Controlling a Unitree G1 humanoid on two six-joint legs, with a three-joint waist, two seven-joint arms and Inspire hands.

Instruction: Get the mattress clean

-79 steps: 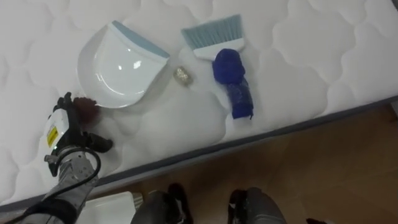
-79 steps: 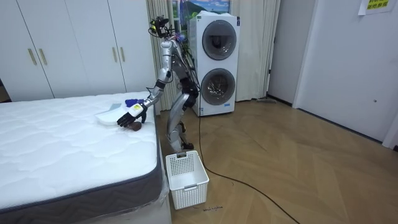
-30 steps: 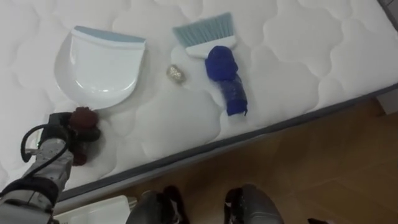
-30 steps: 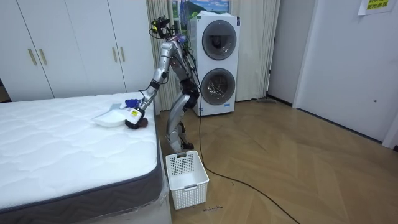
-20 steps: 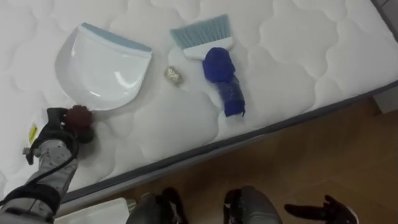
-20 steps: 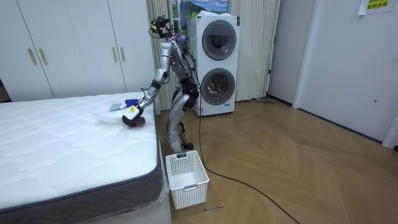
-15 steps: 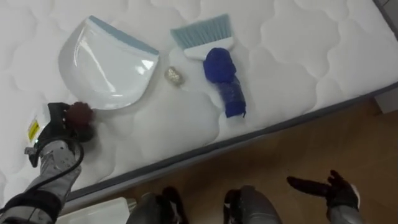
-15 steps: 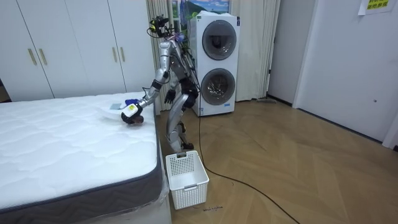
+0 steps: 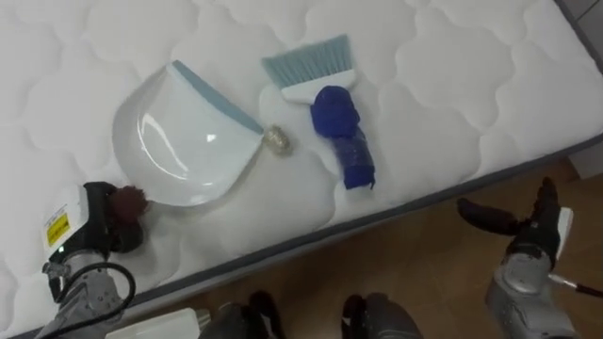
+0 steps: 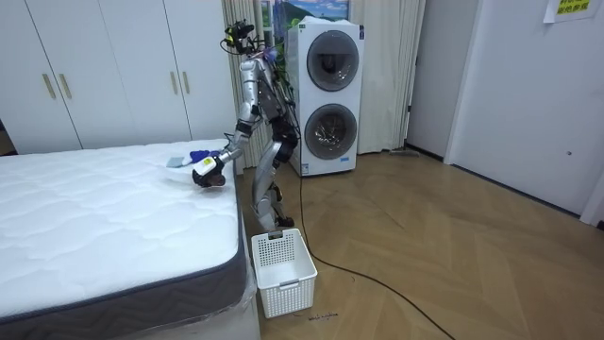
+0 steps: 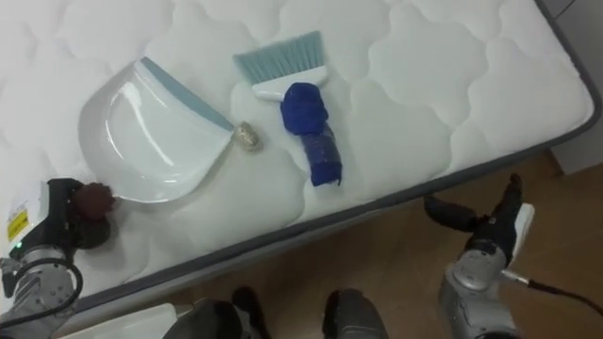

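Robot stands at the long edge of the bed (image 9: 471,85), bent a little over it, washer stack behind it in the room view. Left hand (image 9: 87,221) is low on the robot's left, raised just off the mattress near the edge, fingers clenched round a dark red lump (image 9: 129,200); that lump is the thing in hand, held rather than lying on the bed. Right hand (image 9: 529,240) hangs out over the floor (image 10: 453,274) on the robot's right, off the bed, fingers relaxed and holding nothing. On the mattress: white dustpan (image 9: 184,141) with its blue lip facing right, just beside the held lump; a small crumpled ball (image 9: 276,138) right at that lip, between the dustpan and the brush (image 9: 334,113). The brush lies with its long axis running away from the robot, pale bristles far, blue handle pointing back at the bed edge. A white basket (image 10: 283,269) sits on the floor at the bed's corner, on the robot's left. Key relation: the basket is below the left hand and out past the mattress edge, so dropping the lump probably means carrying it back over the edge and down. For the leftover ball, the right hand is nearer the brush handle and the left hand nearer the dustpan. Task looks only partly done.
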